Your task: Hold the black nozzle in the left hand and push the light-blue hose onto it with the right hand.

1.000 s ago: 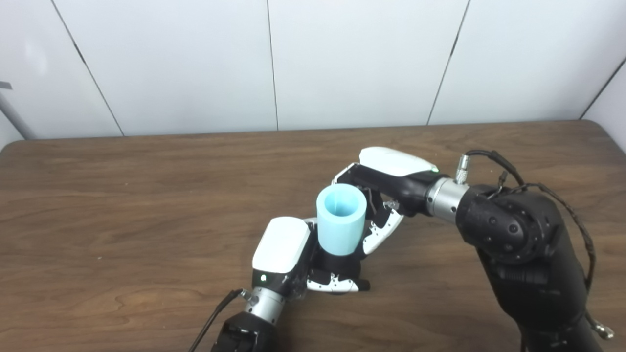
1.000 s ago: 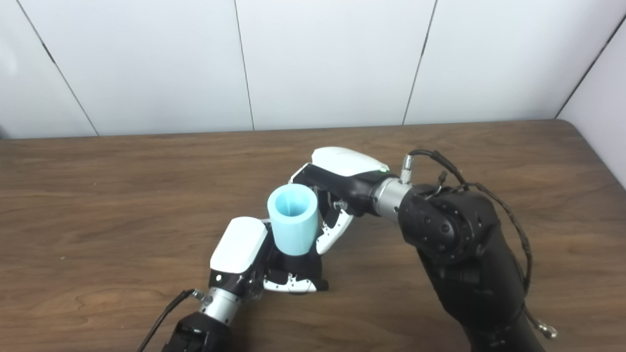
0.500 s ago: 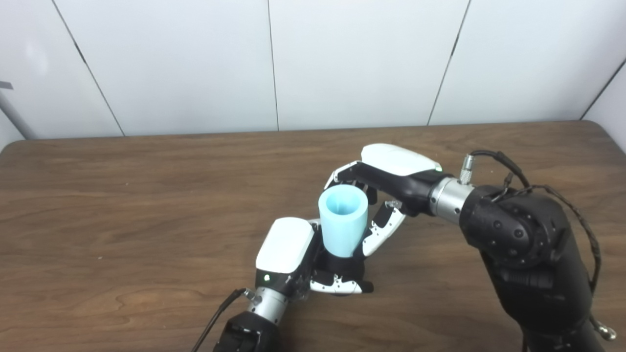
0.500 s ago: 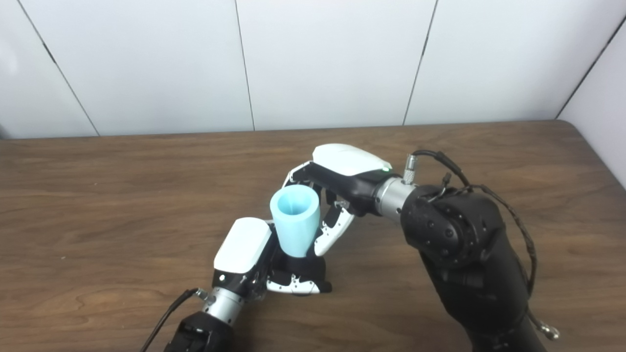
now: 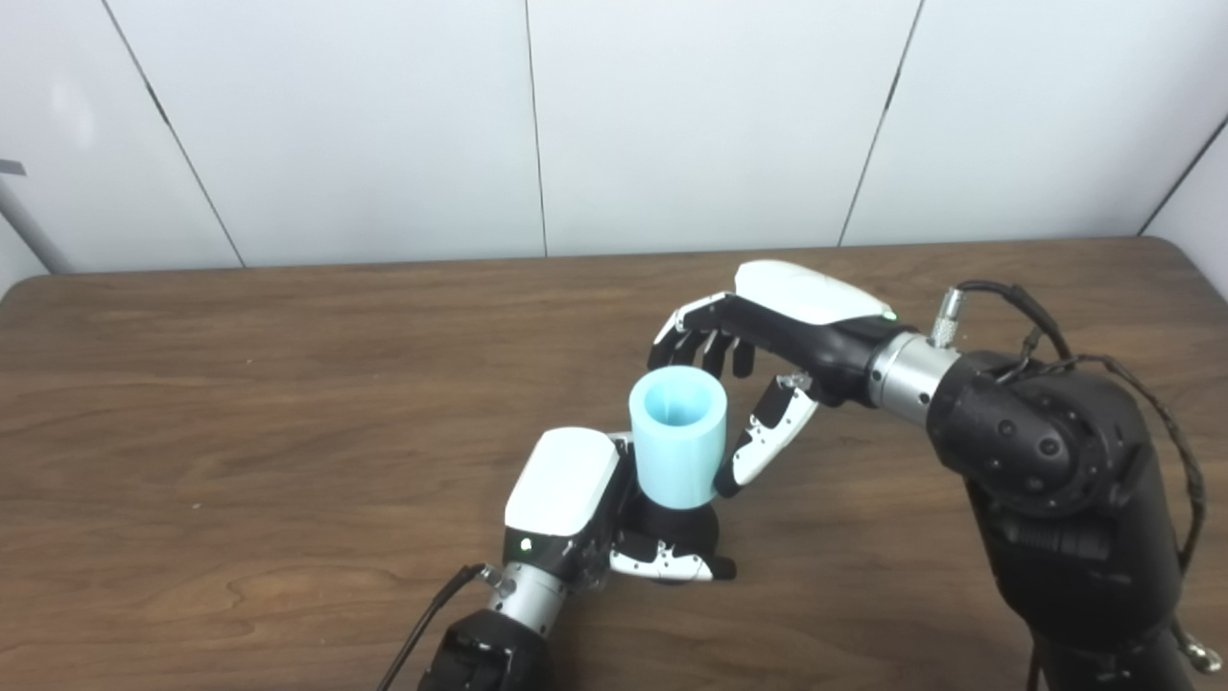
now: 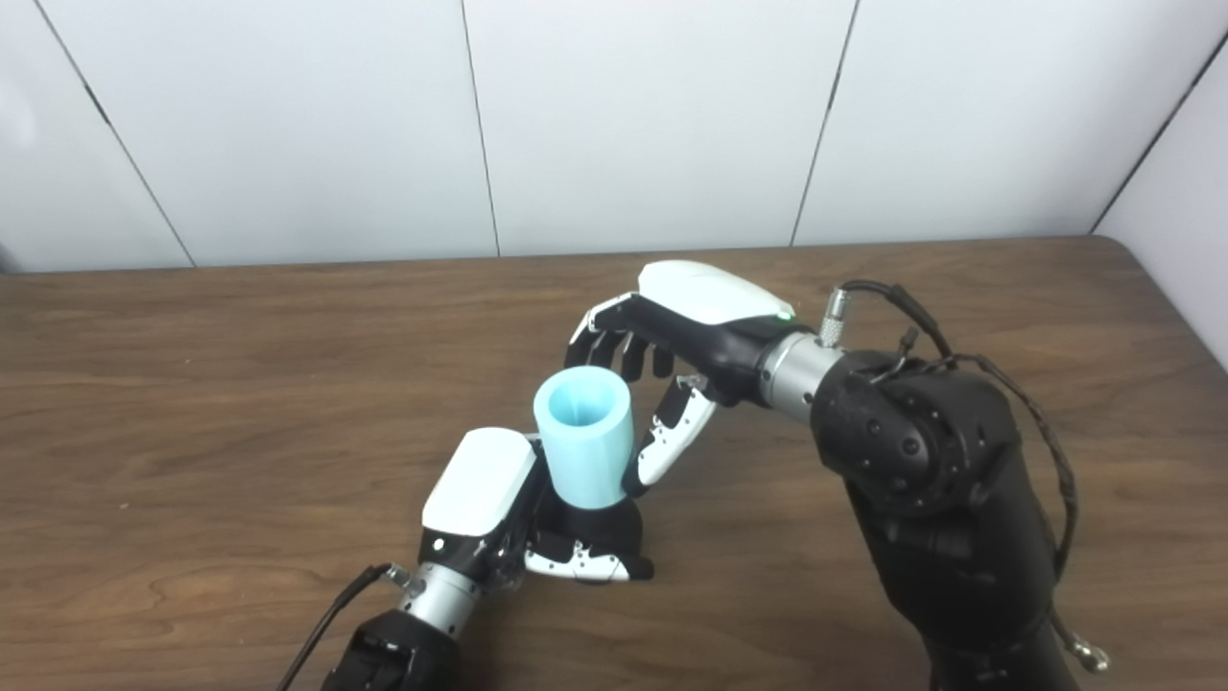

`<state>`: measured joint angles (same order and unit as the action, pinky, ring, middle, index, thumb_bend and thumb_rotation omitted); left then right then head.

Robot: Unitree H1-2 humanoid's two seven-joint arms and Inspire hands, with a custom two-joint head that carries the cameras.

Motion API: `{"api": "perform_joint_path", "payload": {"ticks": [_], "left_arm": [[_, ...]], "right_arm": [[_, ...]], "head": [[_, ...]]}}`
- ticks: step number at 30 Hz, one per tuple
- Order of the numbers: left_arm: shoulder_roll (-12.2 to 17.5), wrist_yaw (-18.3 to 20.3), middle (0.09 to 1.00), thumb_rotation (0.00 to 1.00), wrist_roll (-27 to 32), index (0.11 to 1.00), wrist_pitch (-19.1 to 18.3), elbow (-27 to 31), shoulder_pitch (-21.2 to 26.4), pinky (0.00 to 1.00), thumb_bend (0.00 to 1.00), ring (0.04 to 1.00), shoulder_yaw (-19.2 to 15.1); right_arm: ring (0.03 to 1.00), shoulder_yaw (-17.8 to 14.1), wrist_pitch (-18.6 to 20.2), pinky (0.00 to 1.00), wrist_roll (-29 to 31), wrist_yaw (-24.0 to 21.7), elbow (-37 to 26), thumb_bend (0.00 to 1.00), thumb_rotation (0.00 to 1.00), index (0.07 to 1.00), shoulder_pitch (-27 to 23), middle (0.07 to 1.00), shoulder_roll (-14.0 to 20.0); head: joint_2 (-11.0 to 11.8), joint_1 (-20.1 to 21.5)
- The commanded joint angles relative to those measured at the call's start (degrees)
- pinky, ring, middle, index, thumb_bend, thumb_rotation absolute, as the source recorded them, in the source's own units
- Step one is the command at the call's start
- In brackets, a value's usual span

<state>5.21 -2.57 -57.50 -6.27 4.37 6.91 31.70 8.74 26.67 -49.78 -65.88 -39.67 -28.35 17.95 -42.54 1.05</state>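
The light-blue hose (image 5: 677, 440) is a short, wide tube standing upright with its open end up. Its lower end sits on the black nozzle (image 5: 676, 525), of which only a dark rounded part shows below the tube. My left hand (image 5: 595, 513) is shut on the nozzle, its fingers wrapped around the base near the table. My right hand (image 5: 743, 369) hovers just behind and right of the hose, fingers spread and off the tube, thumb hanging beside its right wall. In the right eye view the hose (image 6: 583, 449) and right hand (image 6: 652, 369) stand apart in the same way.
The brown wooden table (image 5: 240, 403) stretches wide to the left and behind the hands. White wall panels (image 5: 384, 125) close off the back. My right forearm (image 5: 1046, 480) fills the lower right, with a cable looping at its wrist.
My right hand has let go of the hose, opened its fingers and drawn back up and to the right. The hose stays on the nozzle in my left hand.
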Motion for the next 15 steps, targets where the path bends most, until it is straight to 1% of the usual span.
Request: {"api": "perform_joint_path", "payload": {"ticks": [1,3,4,6,8,9,10,12,13,14,15], "left_arm": [[0.9,2.8,0.42,0.0,-0.8,0.497,-1.1,-2.4,-1.4,0.35,0.52,0.433,0.7],[0.8,2.7,0.416,0.0,-0.9,0.496,-1.1,-2.4,-1.4,0.34,0.52,0.425,0.6],[0.9,2.7,0.414,0.0,-1.0,0.497,-1.1,-2.5,-1.4,0.34,0.52,0.424,0.6],[0.9,2.7,0.415,0.0,-0.9,0.497,-1.2,-2.6,-1.4,0.34,0.52,0.424,0.5],[0.9,2.5,0.407,0.0,-0.8,0.496,-1.2,-2.8,-1.3,0.33,0.52,0.411,0.4],[0.9,2.3,0.409,0.0,-0.8,0.496,-1.1,-3.0,-1.2,0.33,0.52,0.412,0.3],[0.9,2.1,0.405,0.0,-0.8,0.495,-1.1,-3.1,-1.2,0.32,0.52,0.404,0.2],[1.0,2.1,0.398,0.0,-0.8,0.493,-1.2,-3.0,-1.1,0.3,0.52,0.385,0.0],[1.1,2.1,0.398,0.0,-1.0,0.494,-1.2,-2.9,-1.0,0.3,0.52,0.384,0.0],[1.1,2.3,0.4,0.0,-1.3,0.495,-1.4,-2.9,-1.0,0.3,0.52,0.39,0.1],[1.2,2.4,0.403,0.0,-1.3,0.498,-1.4,-2.9,-1.0,0.31,0.52,0.398,0.0]], "right_arm": [[0.647,-0.6,0.1,0.56,0.6,-0.7,-2.7,1.0,0.19,0.723,-2.6,0.7,2.6],[0.67,-0.2,0.1,0.58,0.3,-0.9,-3.5,1.0,0.23,0.74,-2.7,0.718,3.7],[0.679,-0.1,0.0,0.56,0.1,-0.9,-4.0,1.0,0.27,0.75,-2.7,0.726,4.4],[0.688,-0.5,0.1,0.55,-0.2,-1.2,-5.1,1.0,0.29,0.761,-2.6,0.732,5.4],[0.675,-2.1,0.2,0.52,0.0,-2.5,-6.3,1.0,0.31,0.78,-2.3,0.748,5.6],[0.643,-3.0,0.2,0.5,0.1,-3.2,-6.9,0.99,0.32,0.788,-2.3,0.754,5.7],[0.641,-3.6,0.2,0.5,0.3,-3.7,-7.3,0.98,0.33,0.797,-2.3,0.76,5.8],[0.694,-4.9,0.2,0.56,1.4,-4.3,-8.2,0.96,0.34,0.806,-2.2,0.768,6.5],[0.735,-5.5,0.2,0.61,2.2,-4.4,-8.7,0.91,0.37,0.809,-2.2,0.775,7.1],[0.751,-6.1,0.2,0.63,3.1,-4.1,-9.2,0.84,0.42,0.809,-2.1,0.779,7.6],[0.762,-6.5,0.2,0.64,4.0,-3.5,-9.7,0.75,0.5,0.805,-1.9,0.78,8.1]], "head": [[0.1,0.1],[0.1,0.1],[0.5,0.0],[0.5,0.0],[0.5,0.0],[0.6,-0.1],[0.6,-0.2],[0.6,-0.3],[0.6,-0.3],[0.6,-0.3],[0.6,-0.2]]}}
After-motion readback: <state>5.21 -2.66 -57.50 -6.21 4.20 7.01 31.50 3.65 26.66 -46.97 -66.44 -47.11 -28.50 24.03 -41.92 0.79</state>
